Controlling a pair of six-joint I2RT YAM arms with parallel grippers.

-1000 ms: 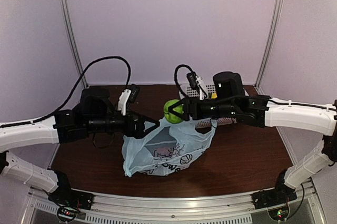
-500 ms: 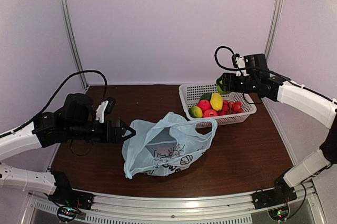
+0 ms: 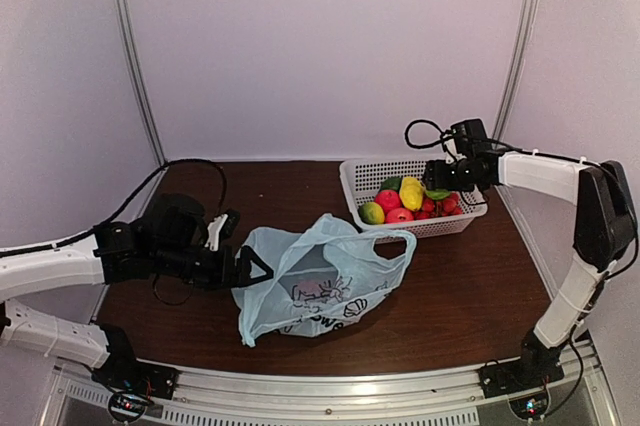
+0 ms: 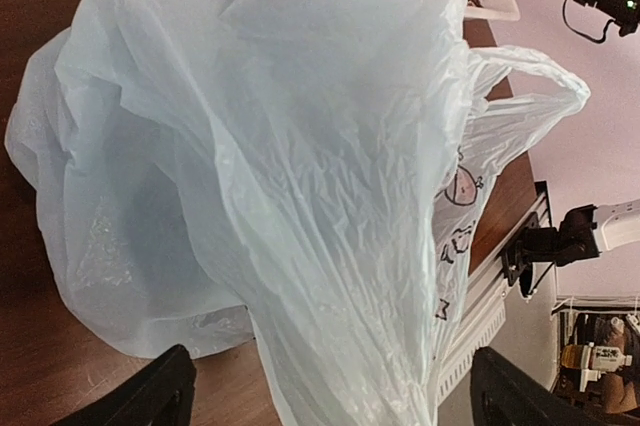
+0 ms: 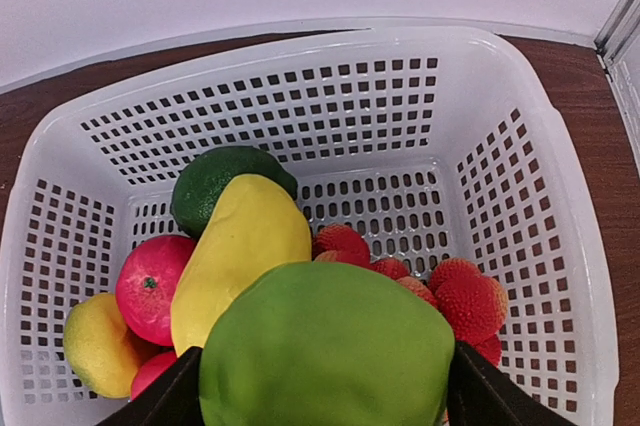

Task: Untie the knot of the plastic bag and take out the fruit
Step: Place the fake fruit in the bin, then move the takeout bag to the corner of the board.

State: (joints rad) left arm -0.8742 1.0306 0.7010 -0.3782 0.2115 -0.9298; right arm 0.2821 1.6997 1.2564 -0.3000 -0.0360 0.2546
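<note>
The pale blue plastic bag [image 3: 320,281] lies slumped on the brown table, its loop handle [image 3: 388,237] loose. The knot is out of view. My left gripper [image 3: 255,268] stands open at the bag's left edge. In the left wrist view, bag [image 4: 300,166] film hangs between its wide-apart fingers [image 4: 150,401]. My right gripper [image 3: 437,186] is opening around a green fruit [image 5: 325,346] just above the white basket [image 5: 560,246]. In the basket lie a yellow fruit [image 5: 240,236], a dark green one [image 5: 215,181], a red-pink one [image 5: 150,286] and red bumpy ones [image 5: 465,301].
The white perforated basket [image 3: 360,178] stands at the back right of the table, near the right frame post [image 3: 515,56]. A metal rail [image 3: 350,391] runs along the near edge, with both arm bases on it.
My right arm has carried the green fruit from above the bag to just over the basket. My left gripper pulled back to the left, then came in to the bag's edge, open throughout.
</note>
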